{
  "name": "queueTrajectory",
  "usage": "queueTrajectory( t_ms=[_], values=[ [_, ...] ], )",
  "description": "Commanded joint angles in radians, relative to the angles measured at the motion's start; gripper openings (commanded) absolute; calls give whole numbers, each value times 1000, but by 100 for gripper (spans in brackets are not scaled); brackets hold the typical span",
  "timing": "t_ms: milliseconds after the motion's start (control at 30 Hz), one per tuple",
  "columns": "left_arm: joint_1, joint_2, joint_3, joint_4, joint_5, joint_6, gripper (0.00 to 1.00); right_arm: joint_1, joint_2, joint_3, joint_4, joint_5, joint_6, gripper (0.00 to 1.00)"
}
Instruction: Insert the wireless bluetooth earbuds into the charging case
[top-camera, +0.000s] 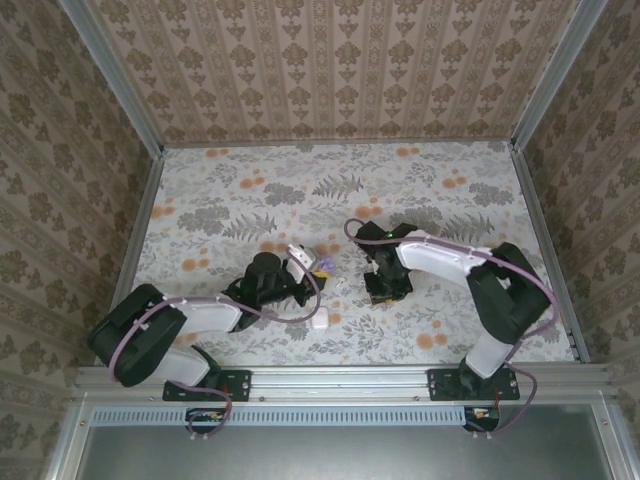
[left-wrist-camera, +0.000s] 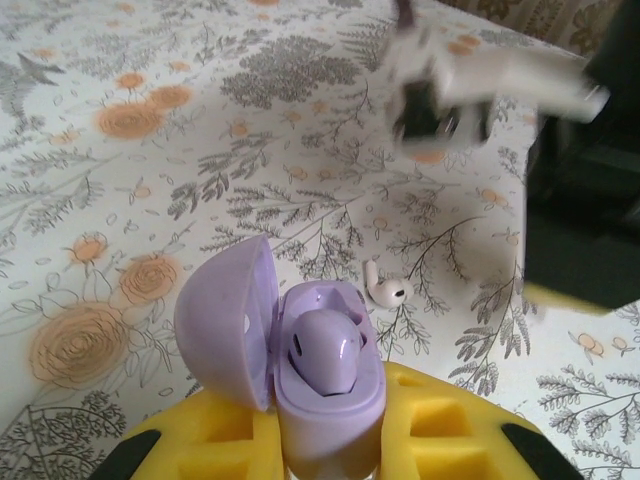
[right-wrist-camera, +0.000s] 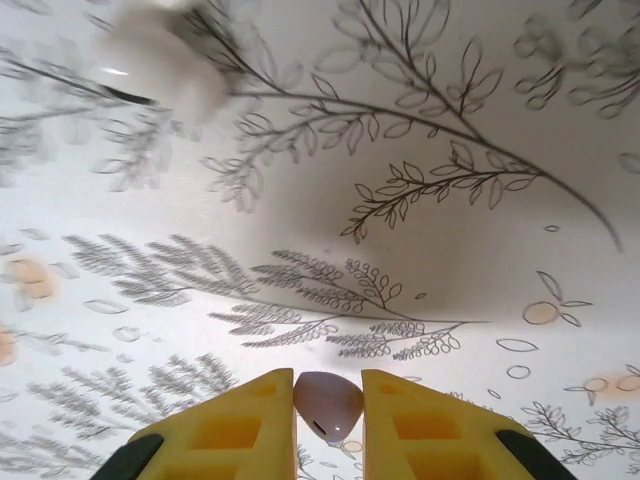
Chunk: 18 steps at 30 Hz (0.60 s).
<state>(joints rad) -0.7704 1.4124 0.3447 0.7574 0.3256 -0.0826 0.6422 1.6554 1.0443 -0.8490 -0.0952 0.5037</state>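
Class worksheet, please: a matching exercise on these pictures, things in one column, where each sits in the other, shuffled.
Things: 1 lilac case; 2 white earbud; 3 pale pinkish earbud; 4 lilac earbud.
Places: A lying on the tablecloth; B seated in the open case; C between the left claw's fingers; D between the right claw's fingers.
Pairs: 1-C, 2-A, 3-D, 4-B.

The flower-patterned worktop (top-camera: 400, 190) carries a white earbud (left-wrist-camera: 388, 290) near its middle and a small white rounded piece (top-camera: 320, 321) toward the near edge.
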Motion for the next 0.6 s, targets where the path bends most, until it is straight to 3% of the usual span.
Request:
queueTrajectory(
  t_ms=[0, 267, 567],
  values=[
    [3, 53, 7, 103, 48, -43, 8, 8, -126, -43, 98, 74, 3, 19],
    [-6, 147, 51, 175, 110, -84, 8, 8, -378, -189, 442, 113, -81, 19],
    [-12, 176, 85, 236, 170, -114, 8, 8, -526, -365, 828, 26, -192, 20]
  ],
)
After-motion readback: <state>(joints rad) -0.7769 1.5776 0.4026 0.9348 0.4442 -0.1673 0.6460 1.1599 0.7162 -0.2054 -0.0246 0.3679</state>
